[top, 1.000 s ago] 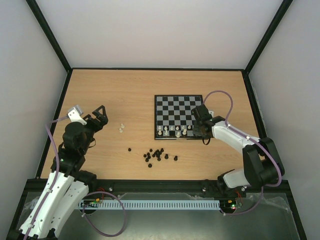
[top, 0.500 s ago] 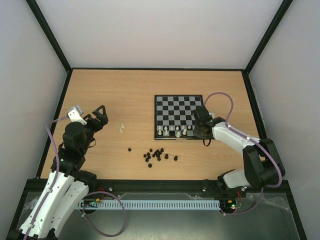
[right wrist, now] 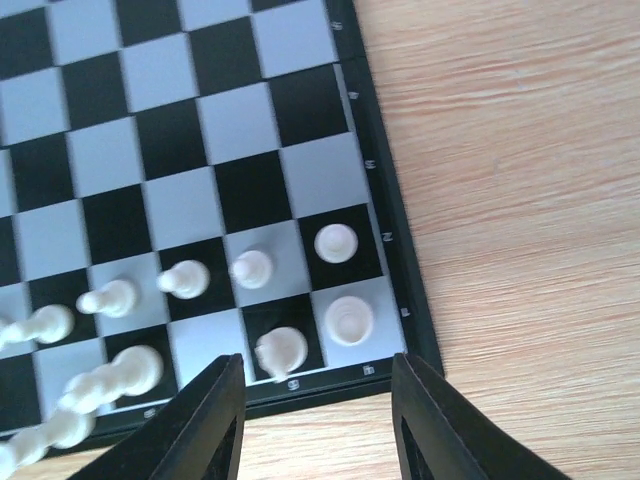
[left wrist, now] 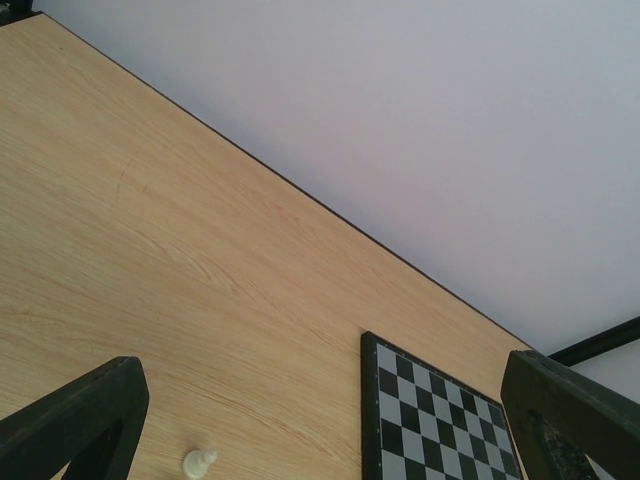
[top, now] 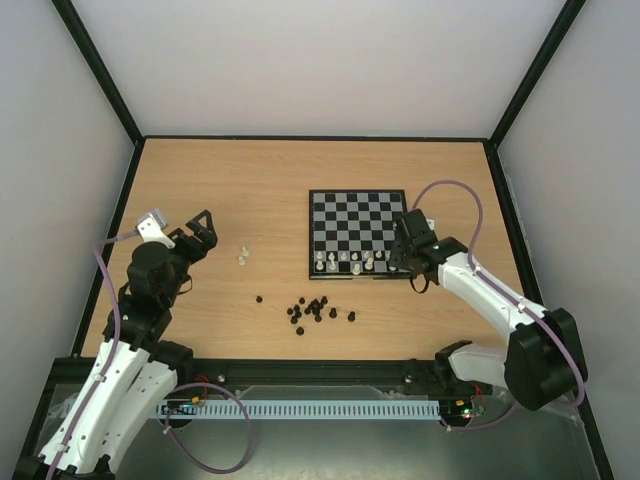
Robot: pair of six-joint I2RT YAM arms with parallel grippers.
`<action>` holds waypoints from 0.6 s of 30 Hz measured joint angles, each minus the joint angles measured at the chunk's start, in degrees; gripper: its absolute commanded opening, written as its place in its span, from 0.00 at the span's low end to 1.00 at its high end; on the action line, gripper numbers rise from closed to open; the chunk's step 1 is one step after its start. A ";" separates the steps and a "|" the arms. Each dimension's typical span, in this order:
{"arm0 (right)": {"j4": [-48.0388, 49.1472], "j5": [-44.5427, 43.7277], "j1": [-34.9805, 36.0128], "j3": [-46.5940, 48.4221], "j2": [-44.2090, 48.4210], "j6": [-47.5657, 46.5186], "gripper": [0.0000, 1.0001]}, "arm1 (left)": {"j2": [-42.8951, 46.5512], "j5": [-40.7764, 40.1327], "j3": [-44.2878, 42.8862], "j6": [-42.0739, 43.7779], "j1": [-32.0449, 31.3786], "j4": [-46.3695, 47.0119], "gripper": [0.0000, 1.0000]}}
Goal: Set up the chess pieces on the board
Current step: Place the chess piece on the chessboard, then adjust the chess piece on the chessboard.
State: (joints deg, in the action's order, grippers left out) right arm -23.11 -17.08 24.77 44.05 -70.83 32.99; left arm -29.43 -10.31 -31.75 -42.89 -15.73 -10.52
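Observation:
The board lies right of the table's centre. Several white chess pieces stand along its near edge. Two more white pieces sit on the wood to the left. My right gripper hovers over the board's near right corner, open, holding nothing. In the right wrist view my right gripper is just above a blurred white piece, beside the corner piece. My left gripper is open and empty at the far left. Between its fingers I see a white piece and the board.
Several small black pieces lie scattered on the wood just in front of the board. A single black piece sits apart to their left. Dark frame rails and white walls enclose the table.
My right gripper has opened and drawn back slightly from the board's near right corner, leaving a white piece on the near row. Its elbow swung right. The left arm has not moved.

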 measured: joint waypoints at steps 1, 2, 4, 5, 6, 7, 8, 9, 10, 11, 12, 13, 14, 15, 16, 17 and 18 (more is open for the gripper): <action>-0.07 0.13 0.33 0.20 0.55 0.00 0.41 | -0.15 0.00 0.00 0.00 0.00 0.07 1.00; -0.07 0.33 1.25 0.35 1.20 0.04 0.38 | -0.31 0.00 0.00 0.00 0.00 0.15 1.00; -0.07 0.81 3.63 0.48 1.77 0.13 0.32 | -0.57 -0.02 0.00 0.00 0.00 0.39 1.00; 0.00 1.01 5.60 0.48 1.84 0.52 0.30 | -0.68 -0.02 0.00 0.00 0.00 0.39 0.99; 0.02 1.44 7.54 0.48 1.75 0.76 0.25 | -0.74 -0.04 0.00 0.00 0.00 0.39 1.00; 0.11 1.77 9.31 0.48 1.57 0.90 0.21 | -0.79 -0.07 0.00 0.00 0.00 0.42 1.00; 0.33 1.92 11.34 0.48 1.33 1.27 0.20 | -0.83 -0.11 0.00 0.00 0.00 0.46 0.99; 0.66 2.08 13.09 0.48 0.98 1.51 0.19 | -0.85 -0.22 0.00 0.02 0.00 0.50 0.99; 1.05 2.29 14.80 0.48 0.55 1.97 0.18 | -0.92 -0.28 0.00 0.00 0.00 0.55 0.99; 1.40 2.43 15.96 0.46 0.13 2.27 0.18 | -0.98 -0.33 0.00 0.02 0.00 0.55 0.99; 1.95 2.45 17.27 0.46 -0.44 2.73 0.17 | -1.01 -0.39 0.00 0.02 0.00 0.55 1.00; 2.60 2.43 18.21 0.39 -1.07 3.23 0.17 | -1.03 -0.46 0.00 0.02 0.00 0.55 1.00; 3.15 2.43 18.69 0.28 -1.53 3.52 0.16 | -1.03 -0.50 0.00 0.02 0.00 0.57 1.00; 4.11 2.40 19.19 -0.07 -2.12 3.80 0.15 | -1.03 -0.57 0.00 0.02 0.00 0.57 1.00; 5.09 2.38 19.52 -0.59 -2.82 4.13 0.15 | -1.03 -0.63 0.00 0.02 0.00 0.57 0.99; 5.66 2.40 19.63 -0.98 -3.43 4.37 0.14 | -1.03 -0.68 0.00 0.02 0.00 0.57 1.00; 6.36 2.38 19.76 -1.44 -4.17 4.59 0.14 | -1.03 -0.68 0.00 0.02 0.00 0.57 1.00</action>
State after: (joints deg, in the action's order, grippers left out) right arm -16.75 -14.70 44.53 42.61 -75.00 37.58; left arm -30.46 -10.98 -31.75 -42.87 -15.73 -9.96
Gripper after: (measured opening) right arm 0.153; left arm 0.995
